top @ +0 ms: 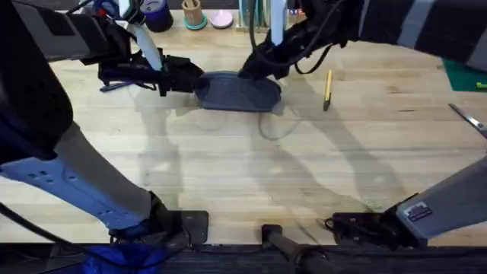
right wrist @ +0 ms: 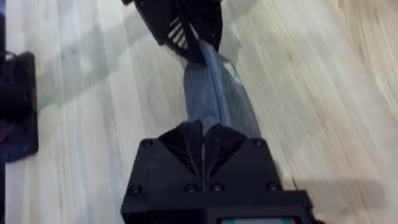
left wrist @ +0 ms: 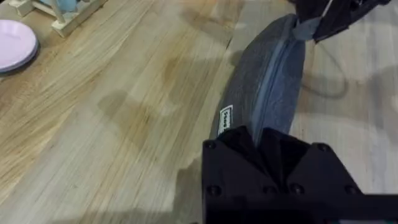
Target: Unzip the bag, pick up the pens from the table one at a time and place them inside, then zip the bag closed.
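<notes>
Overhead view: light wooden table (top: 251,164) w/ grain and plank seams, both arms' shadows across it. Far edge holds a dark blue cup (top: 157,13), a wooden holder (top: 192,14) and a pink dish (top: 221,19); a green mat (top: 466,74) corner sits at the right edge, silver scissors (top: 468,119) nearby, partly cut off. Bag (top: 239,91) lies mid-table toward the far side. Left gripper (top: 194,82) has its jaws clamped on the bag's left end; right gripper (top: 253,70) pinches the zipper pull (left wrist: 305,29) at the bag's top, jaws closed on it. Yellow pen (top: 328,89) lies just right of the bag, apart from it. Left wrist view shows the zipper seam running away from the fingers; whether it's open can't be told. Arm bodies close under the camera cover the upper corners.
</notes>
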